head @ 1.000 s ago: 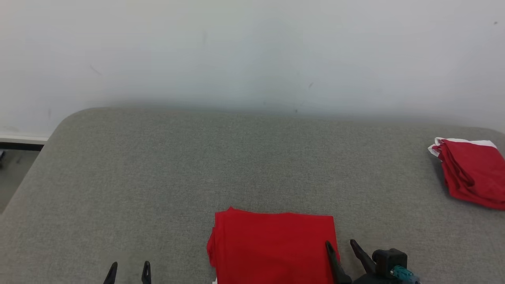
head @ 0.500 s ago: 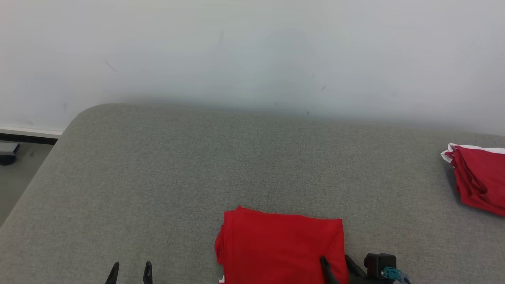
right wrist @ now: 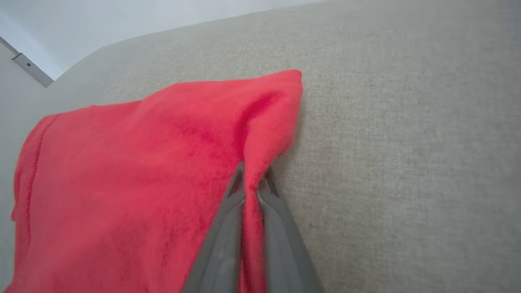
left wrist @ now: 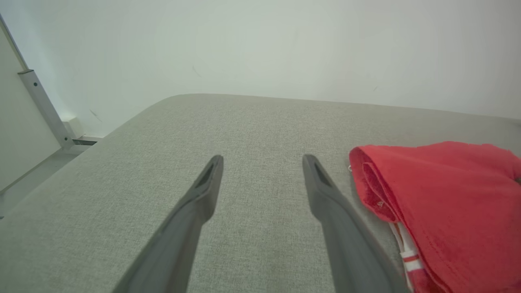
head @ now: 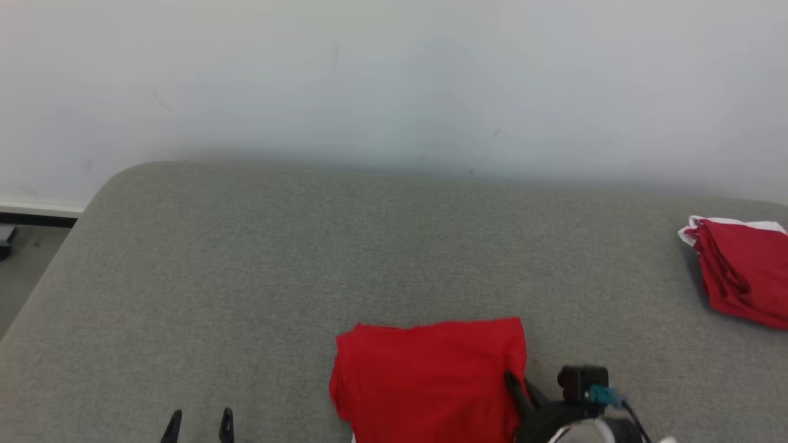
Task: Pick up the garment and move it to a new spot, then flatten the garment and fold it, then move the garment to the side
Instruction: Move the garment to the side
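The folded red garment (head: 425, 378) lies on the grey padded table near its front edge. My right gripper (head: 514, 383) is shut on the garment's right edge; in the right wrist view the red cloth (right wrist: 134, 175) is pinched into a ridge between the two closed fingers (right wrist: 252, 179). The far right corner of the garment is lifted a little. My left gripper (head: 199, 424) stands open at the lower left, above bare table, with the garment (left wrist: 443, 203) to its right and apart from it. The left fingers (left wrist: 203, 191) hold nothing.
A second red and white folded garment (head: 739, 271) lies at the table's far right edge. The grey table (head: 369, 246) ends at a white wall behind. The table's left rounded corner drops to the floor (head: 18, 258).
My right gripper has gone from open beside the garment's right edge to shut on that edge, bunching the cloth. The left gripper stayed put. The camera shifted slightly.
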